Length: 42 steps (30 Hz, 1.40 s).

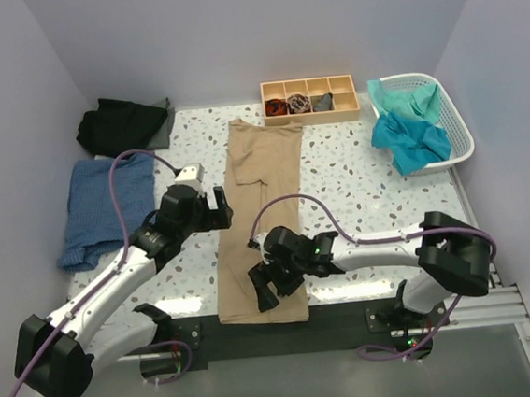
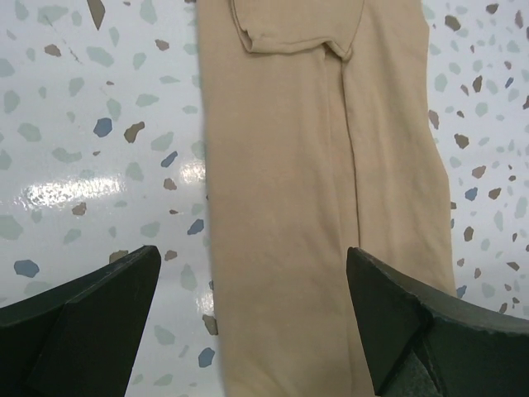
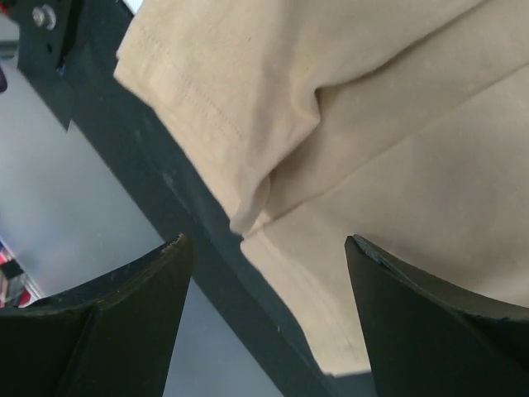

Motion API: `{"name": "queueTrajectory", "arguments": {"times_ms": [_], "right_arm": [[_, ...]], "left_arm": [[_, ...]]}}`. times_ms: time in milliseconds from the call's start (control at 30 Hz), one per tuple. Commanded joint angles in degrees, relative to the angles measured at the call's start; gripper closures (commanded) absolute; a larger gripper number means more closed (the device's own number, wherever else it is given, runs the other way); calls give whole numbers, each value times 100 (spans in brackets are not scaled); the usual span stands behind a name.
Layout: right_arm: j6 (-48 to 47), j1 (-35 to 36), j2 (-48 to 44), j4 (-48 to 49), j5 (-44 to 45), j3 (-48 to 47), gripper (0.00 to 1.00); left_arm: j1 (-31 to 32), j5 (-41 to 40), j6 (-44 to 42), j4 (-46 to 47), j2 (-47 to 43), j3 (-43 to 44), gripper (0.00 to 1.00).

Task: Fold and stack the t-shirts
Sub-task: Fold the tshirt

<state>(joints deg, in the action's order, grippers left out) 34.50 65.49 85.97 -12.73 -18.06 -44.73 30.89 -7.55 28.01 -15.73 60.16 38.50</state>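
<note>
A large tan t-shirt (image 1: 264, 208) lies folded into a long strip down the middle of the table, its sleeve fold at the far end (image 2: 297, 41). My left gripper (image 1: 218, 212) hangs open over the strip's left edge, well above the cloth (image 2: 314, 207), with nothing between its fingers (image 2: 99, 306). My right gripper (image 1: 274, 287) is open just above the near hem (image 3: 372, 124), where a corner of the cloth curls over the table's black front edge (image 3: 165, 190). A denim-blue t-shirt (image 1: 106, 204) and a black one (image 1: 122, 123) lie at the left. Teal t-shirts (image 1: 409, 133) fill the basket.
A white laundry basket (image 1: 454, 115) stands at the back right. A wooden compartment tray (image 1: 311, 111) sits at the back centre, close to the tan shirt's far end. The enclosure walls close in on three sides.
</note>
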Motion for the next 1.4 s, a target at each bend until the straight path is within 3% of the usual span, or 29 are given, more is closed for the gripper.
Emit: {"name": "queueTrajectory", "arguments": {"times_ms": [0, 233, 400, 600, 667, 1033, 1367], "right_arm": [[505, 183, 278, 1026, 567, 210, 23], [804, 552, 850, 1712, 585, 79, 30], [734, 807, 904, 1292, 1057, -325, 33], [847, 1185, 929, -1527, 3035, -1301, 32], [1075, 1176, 974, -1908, 3309, -1127, 30], [1639, 1194, 386, -1610, 2993, 210, 28], [1753, 1185, -607, -2988, 3766, 387, 25]], "left_arm": [[4, -221, 108, -9, -364, -70, 0], [13, -44, 170, -9, -461, -176, 0], [13, -18, 170, -10, -435, -194, 0], [13, 96, 161, 17, -190, -185, 0], [13, 122, 152, 34, -137, -185, 0], [13, 219, 126, 43, -84, -176, 0], [48, 491, 82, 70, -4, -124, 0]]}}
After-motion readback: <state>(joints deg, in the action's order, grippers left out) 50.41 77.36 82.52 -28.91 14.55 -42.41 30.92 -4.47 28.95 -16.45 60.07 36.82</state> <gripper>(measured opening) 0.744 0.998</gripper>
